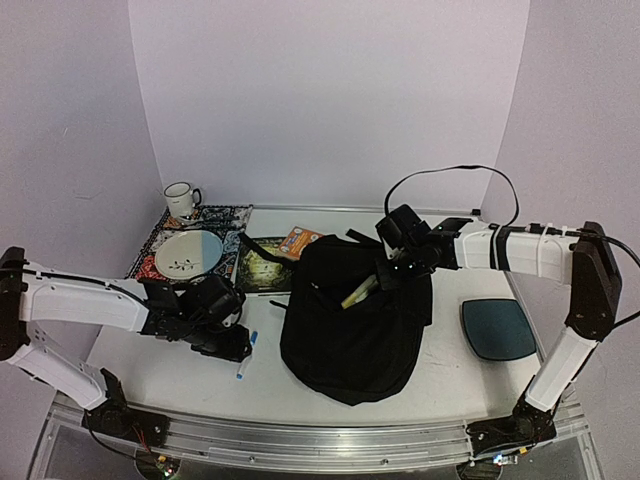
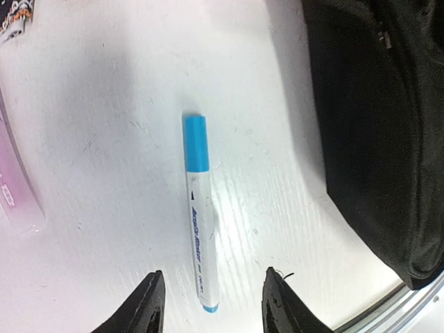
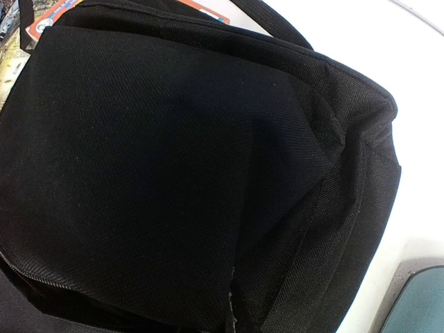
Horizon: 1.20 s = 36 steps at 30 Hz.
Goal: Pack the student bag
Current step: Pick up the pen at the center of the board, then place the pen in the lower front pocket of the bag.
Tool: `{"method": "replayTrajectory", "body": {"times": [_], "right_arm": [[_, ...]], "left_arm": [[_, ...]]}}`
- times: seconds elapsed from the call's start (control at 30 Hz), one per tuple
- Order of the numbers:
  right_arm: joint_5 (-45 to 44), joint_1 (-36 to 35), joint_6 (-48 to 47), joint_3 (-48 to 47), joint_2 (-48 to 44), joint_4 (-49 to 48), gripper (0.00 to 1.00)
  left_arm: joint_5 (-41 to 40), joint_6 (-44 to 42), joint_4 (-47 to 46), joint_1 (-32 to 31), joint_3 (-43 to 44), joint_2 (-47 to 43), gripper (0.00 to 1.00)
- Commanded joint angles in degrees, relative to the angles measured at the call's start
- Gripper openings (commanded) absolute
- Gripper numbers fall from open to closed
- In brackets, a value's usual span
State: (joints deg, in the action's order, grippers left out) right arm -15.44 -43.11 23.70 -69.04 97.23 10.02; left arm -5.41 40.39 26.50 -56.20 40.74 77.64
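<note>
Black student bag (image 1: 350, 340) holds pens (image 1: 358, 292); left gripper (image 2: 213, 288) released, right gripper (image 1: 393, 268) clenched.

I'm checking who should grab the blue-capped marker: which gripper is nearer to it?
Left. The left gripper hovers right over the marker, open fingers either side of its tail end. The right gripper is across the student bag, at its far-right edge.

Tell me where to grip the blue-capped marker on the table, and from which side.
Grip the marker across its white barrel, near mid-length, coming straight down from above. It lies flat on the table with bare surface either side, so the open jaws of the left gripper should straddle its narrow width.
</note>
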Motion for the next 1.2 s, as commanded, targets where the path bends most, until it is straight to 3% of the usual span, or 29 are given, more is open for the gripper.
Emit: {"method": "replayTrajectory", "body": {"times": [0.0,0.2,0.67,0.87,1.17], "right_arm": [[-0.82,-0.13,0.84,-0.62,-0.50,1.81,0.00],[-0.71,-0.20,1.21,-0.19,-0.55,1.76,0.00],[-0.58,-0.26,1.15,-0.56,0.06,1.76,0.00],[-0.46,-0.24,1.00,-0.57,-0.13,1.69,0.00],[-0.06,-0.41,0.89,-0.87,-0.55,1.50,0.00]], "left_arm": [[-2.81,1.43,0.04,-0.72,0.90,3.18,0.44],[-3.07,0.12,0.06,-1.39,1.93,8.64,0.33],[-2.23,-0.12,0.26,-3.30,2.66,14.41,0.19],[-3.16,-1.94,0.45,-4.08,4.13,11.73,0.01],[-3.34,-8.23,0.41,-4.28,10.55,5.31,0.00]]}}
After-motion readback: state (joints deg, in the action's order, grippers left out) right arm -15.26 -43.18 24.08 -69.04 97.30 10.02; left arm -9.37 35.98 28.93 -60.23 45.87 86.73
